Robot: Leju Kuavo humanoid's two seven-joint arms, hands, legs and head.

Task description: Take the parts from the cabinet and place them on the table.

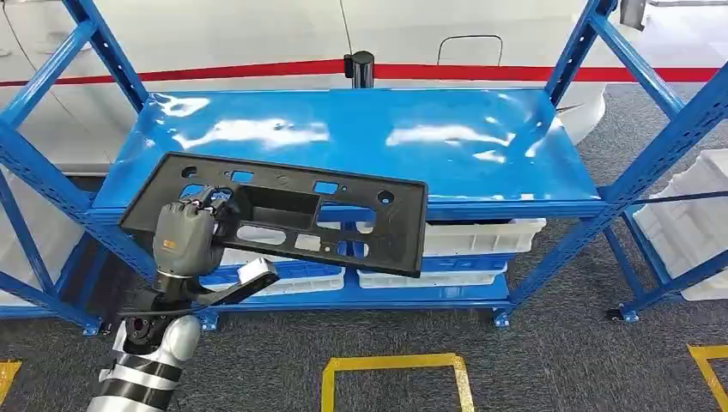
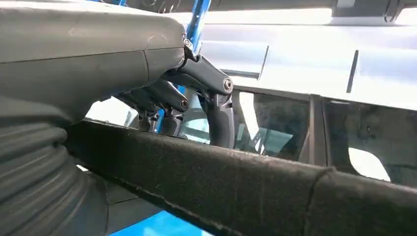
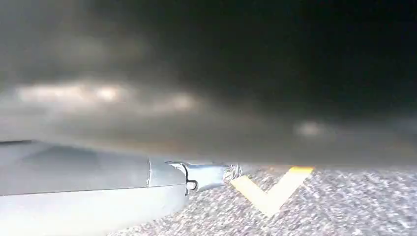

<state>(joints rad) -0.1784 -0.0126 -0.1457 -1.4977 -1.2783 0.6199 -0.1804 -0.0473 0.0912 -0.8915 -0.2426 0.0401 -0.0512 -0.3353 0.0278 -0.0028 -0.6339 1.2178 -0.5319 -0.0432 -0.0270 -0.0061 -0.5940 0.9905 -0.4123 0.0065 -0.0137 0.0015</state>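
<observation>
The left hand [image 1: 185, 236] grips the black plastic panel [image 1: 283, 219] at its left end, fingers [image 2: 219, 115] hooked through one of the cut-outs, and holds it in the air in front of the front edge of the blue cabinet's [image 1: 360, 142] top shelf, tilted, with its right end lower. I judge the taking-out step to be nearly done: the part is off the shelf, and the next move calls for carrying it clear of the uprights and turning toward a table, keeping the long, one-sided load from swinging.

The right hand [image 3: 206, 177] hangs low over grey carpet [image 3: 344, 206] with a yellow floor mark; whether its fingers are closed I cannot tell.

Below the top shelf, white trays [image 1: 481, 236] sit on the lower levels. No writing or brand is readable.
</observation>
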